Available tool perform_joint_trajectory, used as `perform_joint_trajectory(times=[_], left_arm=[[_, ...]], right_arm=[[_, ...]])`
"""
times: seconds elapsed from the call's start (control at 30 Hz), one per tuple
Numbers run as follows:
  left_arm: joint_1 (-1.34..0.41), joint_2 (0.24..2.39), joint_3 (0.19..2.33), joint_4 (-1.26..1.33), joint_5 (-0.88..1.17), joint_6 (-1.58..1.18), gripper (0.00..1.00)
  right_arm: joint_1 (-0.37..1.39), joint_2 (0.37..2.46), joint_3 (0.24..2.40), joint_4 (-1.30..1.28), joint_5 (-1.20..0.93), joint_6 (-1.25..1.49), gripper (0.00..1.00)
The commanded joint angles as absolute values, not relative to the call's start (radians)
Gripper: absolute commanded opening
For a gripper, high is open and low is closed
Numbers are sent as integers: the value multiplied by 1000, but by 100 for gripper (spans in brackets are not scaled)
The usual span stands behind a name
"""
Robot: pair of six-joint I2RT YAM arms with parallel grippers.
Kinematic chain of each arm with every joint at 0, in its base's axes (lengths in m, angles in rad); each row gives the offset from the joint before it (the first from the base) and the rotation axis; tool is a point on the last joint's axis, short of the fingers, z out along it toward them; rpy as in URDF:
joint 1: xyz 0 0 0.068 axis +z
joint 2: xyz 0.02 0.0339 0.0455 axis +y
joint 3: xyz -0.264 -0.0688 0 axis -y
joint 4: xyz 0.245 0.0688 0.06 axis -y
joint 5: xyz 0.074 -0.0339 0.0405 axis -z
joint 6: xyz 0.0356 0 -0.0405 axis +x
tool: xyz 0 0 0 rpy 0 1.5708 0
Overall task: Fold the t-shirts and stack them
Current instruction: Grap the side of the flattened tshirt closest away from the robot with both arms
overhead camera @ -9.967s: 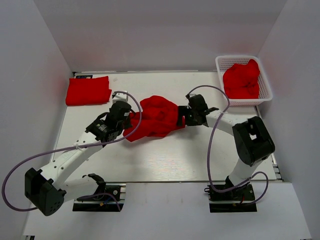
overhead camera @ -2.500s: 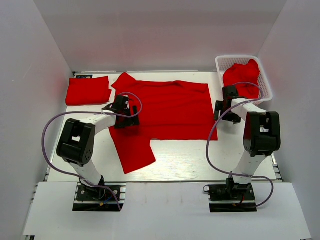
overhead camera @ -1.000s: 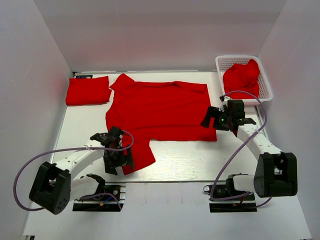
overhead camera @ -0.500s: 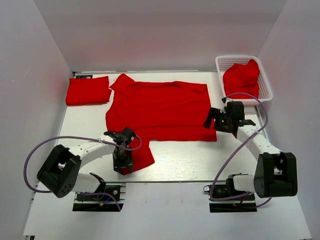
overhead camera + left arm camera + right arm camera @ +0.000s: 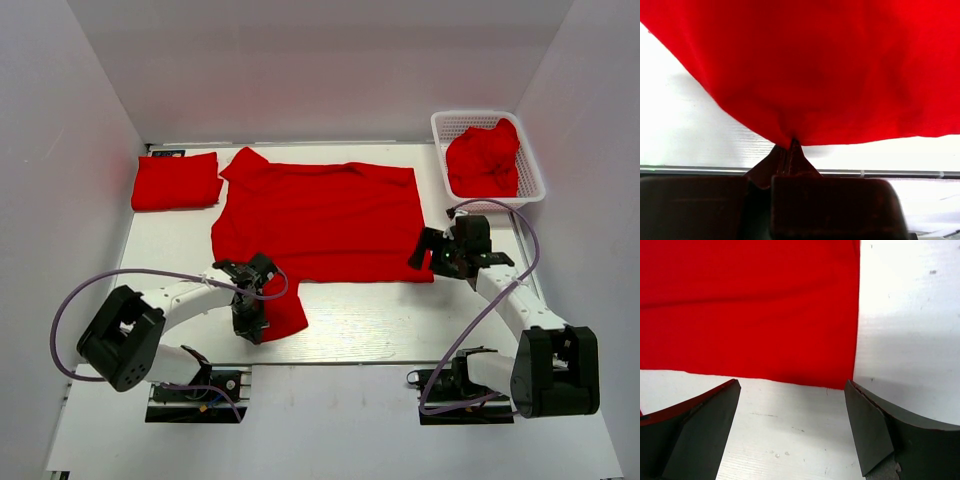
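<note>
Fingers of the left hand (image 5: pixel 790 148) are pinched together on the edge of the sleeve (image 5: pixel 275 305), whose cloth bunches up where they grip it. That sleeve is the near left one of the spread t-shirt (image 5: pixel 320 215), bright red and lying flat across the middle of the table (image 5: pixel 400 320). At the shirt's near right corner, the right hand (image 5: pixel 791 386) has its fingers wide apart, with the hem and bare table showing between them. A folded t-shirt (image 5: pixel 177 180) lies at the far left, just apart from the spread one. At the far right, a white mesh basket (image 5: pixel 487 115) holds a crumpled t-shirt (image 5: pixel 483 160).
</note>
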State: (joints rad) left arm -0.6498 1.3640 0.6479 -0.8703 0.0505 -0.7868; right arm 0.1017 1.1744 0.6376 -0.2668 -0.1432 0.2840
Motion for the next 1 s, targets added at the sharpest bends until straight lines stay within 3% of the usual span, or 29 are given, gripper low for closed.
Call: perform_joint_trajectory(times=[0.0,0.6,0.97], left_arm=[[-647,1339,632,-785,-81,-764,0],[-647,1292,604,-795,-41,-764,0],[-647,1282,624,-802,-31,-764,0]], right_arm=[[112,1163,633,-281,-126,320,90],[132,1305,624,-258,66,477,90],[143,1374,609,-236,54,526,66]])
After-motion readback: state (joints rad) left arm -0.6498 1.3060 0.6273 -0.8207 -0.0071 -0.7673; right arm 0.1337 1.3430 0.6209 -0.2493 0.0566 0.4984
